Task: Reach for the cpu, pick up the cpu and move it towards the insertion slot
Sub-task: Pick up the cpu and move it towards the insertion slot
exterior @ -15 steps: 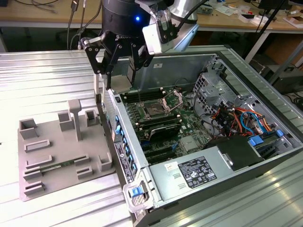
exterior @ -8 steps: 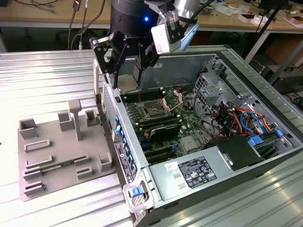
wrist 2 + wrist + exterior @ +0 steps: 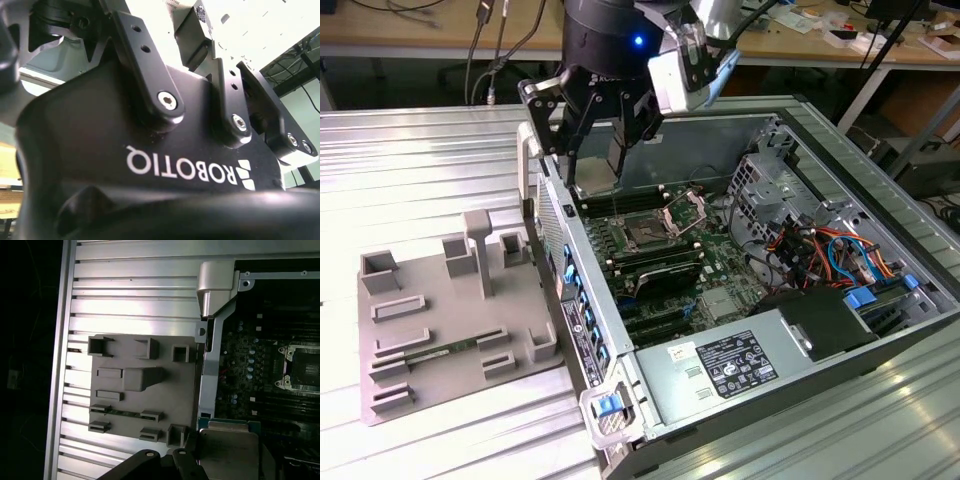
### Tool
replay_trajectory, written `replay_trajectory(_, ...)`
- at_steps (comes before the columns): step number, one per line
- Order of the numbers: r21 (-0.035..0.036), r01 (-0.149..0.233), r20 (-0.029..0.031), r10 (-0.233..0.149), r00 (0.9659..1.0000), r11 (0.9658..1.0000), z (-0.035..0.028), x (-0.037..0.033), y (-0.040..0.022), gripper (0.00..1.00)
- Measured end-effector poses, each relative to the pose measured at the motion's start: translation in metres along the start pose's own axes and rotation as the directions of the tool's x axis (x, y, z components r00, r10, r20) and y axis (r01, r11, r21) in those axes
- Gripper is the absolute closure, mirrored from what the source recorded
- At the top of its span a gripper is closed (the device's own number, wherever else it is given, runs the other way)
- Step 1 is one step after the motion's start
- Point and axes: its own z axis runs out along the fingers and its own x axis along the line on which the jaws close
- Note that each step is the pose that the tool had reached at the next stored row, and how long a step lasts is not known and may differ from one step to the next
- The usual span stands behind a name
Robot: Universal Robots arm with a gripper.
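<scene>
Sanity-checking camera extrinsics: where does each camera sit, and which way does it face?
Exterior view: off the arm, high up, looking down on the open computer case, grey tray and insertion slot; the pincer hangs over the case's edge.
First wrist view: on the arm, looking down on tray, case and slot; pincer links and the cpu it appears to hold.
Second wrist view: on the arm, pressed close to the pincer's black body and links.
Shared: exterior and first wrist views both show tray, case and slot.
</scene>
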Motion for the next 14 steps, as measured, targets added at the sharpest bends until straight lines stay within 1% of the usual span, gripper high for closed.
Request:
replay_trajectory(5, 0.0, 0.0, 0.0, 0.0, 1.0, 1.0, 0.0003, -0.0051, -0.0006, 0.45)
replay_trajectory(8, 0.0001, 0.0, -0.0001, 0.0, 1.0, 1.0, 0.0006, -0.0115, -0.0013, 0.45)
replay_trajectory(14, 0.0, 0.0, 0.0, 0.0, 1.0, 1.0, 0.0009, -0.0182, -0.0021, 0.45)
